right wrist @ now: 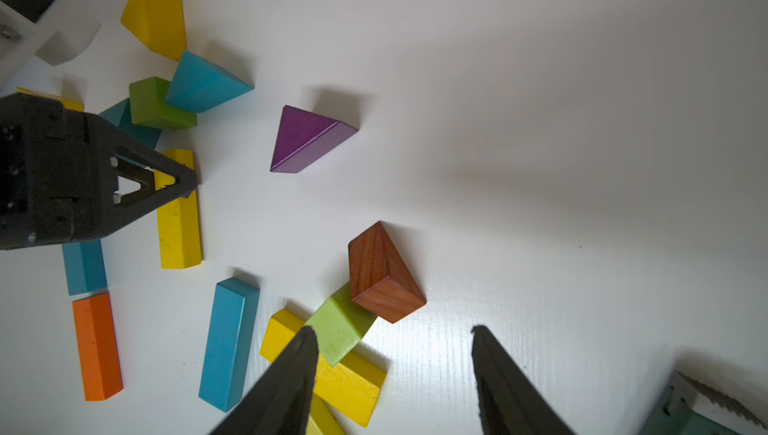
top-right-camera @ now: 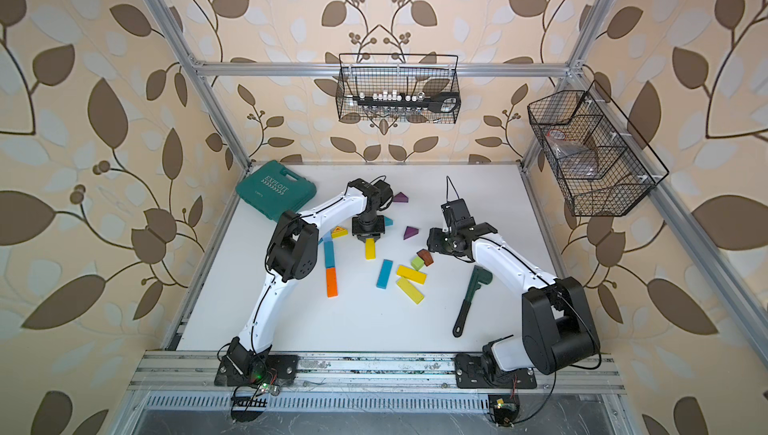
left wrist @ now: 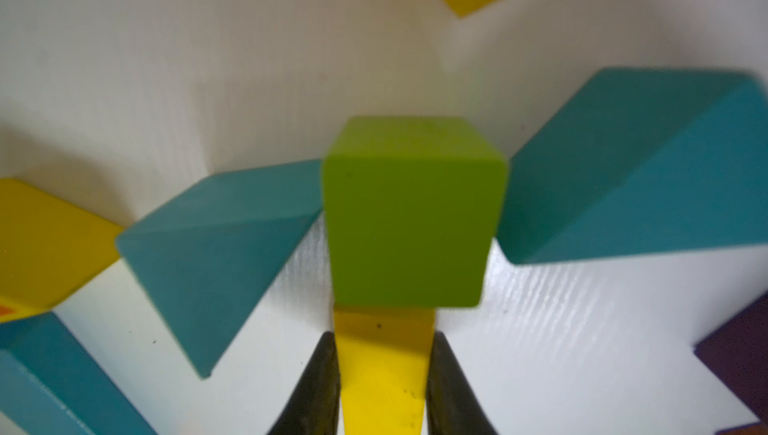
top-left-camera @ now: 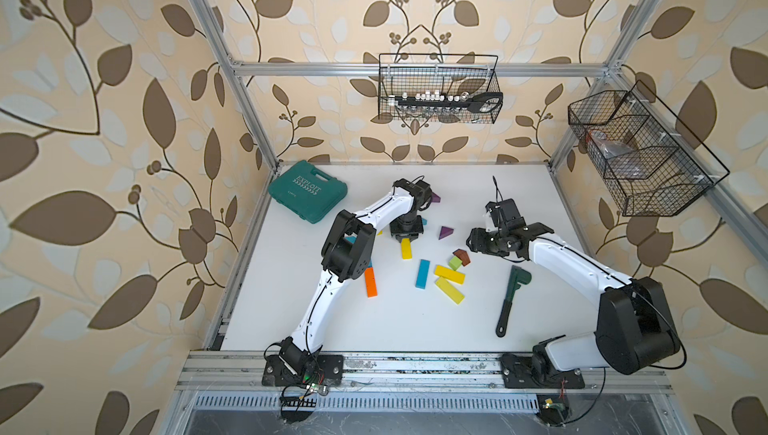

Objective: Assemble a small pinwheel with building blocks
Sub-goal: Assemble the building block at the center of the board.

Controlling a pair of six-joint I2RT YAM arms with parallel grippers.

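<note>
"Building blocks [top-right-camera: 410, 273] on the white table [top-right-camera: 374, 329]: how many bars?"
"Six: three yellow, two teal, one orange. The left gripper [left wrist: 384, 337] is clamped on one yellow bar [left wrist: 380, 374], its end against a green cube [left wrist: 411, 212]."
"Wedges beside that cube?"
"Two teal wedges [left wrist: 216, 254], one on each side."
"And the right gripper [right wrist: 393, 329]?"
"Jaws apart, empty, near the brown wedge [right wrist: 382, 275]."

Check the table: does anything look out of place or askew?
Yes. A toy wrench lies beside the blocks, though it is no block. A green block rests askew on a yellow bar, with a brown wedge against it.
</note>
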